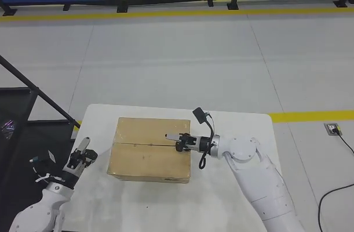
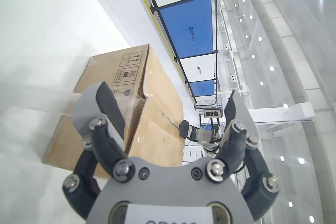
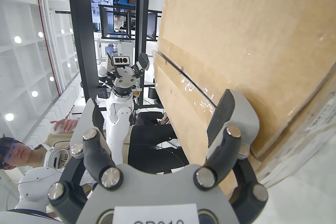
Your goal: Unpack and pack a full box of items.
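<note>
A closed brown cardboard box (image 1: pixel 149 149) sits in the middle of the white table (image 1: pixel 240 124), its two top flaps meeting at a seam (image 1: pixel 142 143) that runs along its length. My right gripper (image 1: pixel 177 141) is open over the box's right end, at the seam. In the right wrist view, one of its fingers (image 3: pixel 223 117) lies against the box top (image 3: pixel 249 38) beside the seam and the other hangs free of the box. My left gripper (image 1: pixel 84 152) is open and empty, a short way off the box's left side. The left wrist view looks at a box corner (image 2: pixel 143 96) between the left gripper's fingers (image 2: pixel 110 107).
Bare table shows around the box on all sides, widest to the right. A black frame with solid dark panels (image 1: pixel 14 116) stands off the table's left edge. The grey floor beyond has a yellow line (image 1: pixel 316 116).
</note>
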`<state>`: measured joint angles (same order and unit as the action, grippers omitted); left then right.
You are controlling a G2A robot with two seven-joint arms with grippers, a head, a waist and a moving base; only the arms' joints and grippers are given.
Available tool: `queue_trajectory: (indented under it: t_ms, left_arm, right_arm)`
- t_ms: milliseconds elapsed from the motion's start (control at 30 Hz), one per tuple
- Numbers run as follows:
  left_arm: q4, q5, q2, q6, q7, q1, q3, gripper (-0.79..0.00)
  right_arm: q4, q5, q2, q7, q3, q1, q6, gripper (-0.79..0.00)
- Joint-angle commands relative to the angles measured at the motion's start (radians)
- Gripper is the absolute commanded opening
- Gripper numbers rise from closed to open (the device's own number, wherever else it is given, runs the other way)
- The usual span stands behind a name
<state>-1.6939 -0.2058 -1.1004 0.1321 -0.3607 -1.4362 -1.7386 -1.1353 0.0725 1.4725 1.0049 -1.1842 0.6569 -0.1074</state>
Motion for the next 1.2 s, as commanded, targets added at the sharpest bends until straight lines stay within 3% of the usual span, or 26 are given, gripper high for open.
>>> queue_trajectory:
  t_ms: [0,167,433,633,833,1000,1167]
  left_arm:
    - [0.051,-0.084,-0.004,-0.031,-0.006,0.008,0.01,0.0]
    - [0.162,-0.176,-0.017,-0.031,0.016,0.022,0.056,0.0]
    - [0.254,-0.256,-0.033,-0.027,0.042,0.041,0.106,0.0]
    - [0.348,-0.248,-0.046,-0.096,0.097,0.136,0.171,0.0]
    - [0.448,-0.314,-0.062,-0.103,0.137,0.233,0.204,0.0]
    - [0.456,-0.345,-0.066,-0.039,0.145,0.248,0.185,0.0]
    - [0.394,-0.331,-0.062,0.009,0.144,0.214,0.147,0.0]
  right_arm:
    - [0.0,0.0,0.0,0.0,0.0,0.0,0.0,0.0]
    - [0.0,0.0,0.0,0.0,0.0,0.0,0.0,0.0]
    - [0.0,0.0,0.0,0.0,0.0,0.0,0.0,0.0]
    - [0.0,0.0,0.0,0.0,0.0,0.0,0.0,0.0]
    - [0.0,0.0,0.0,0.0,0.0,0.0,0.0,0.0]
    - [0.0,0.0,0.0,0.0,0.0,0.0,0.0,0.0]
    - [0.0,0.0,0.0,0.0,0.0,0.0,0.0,0.0]
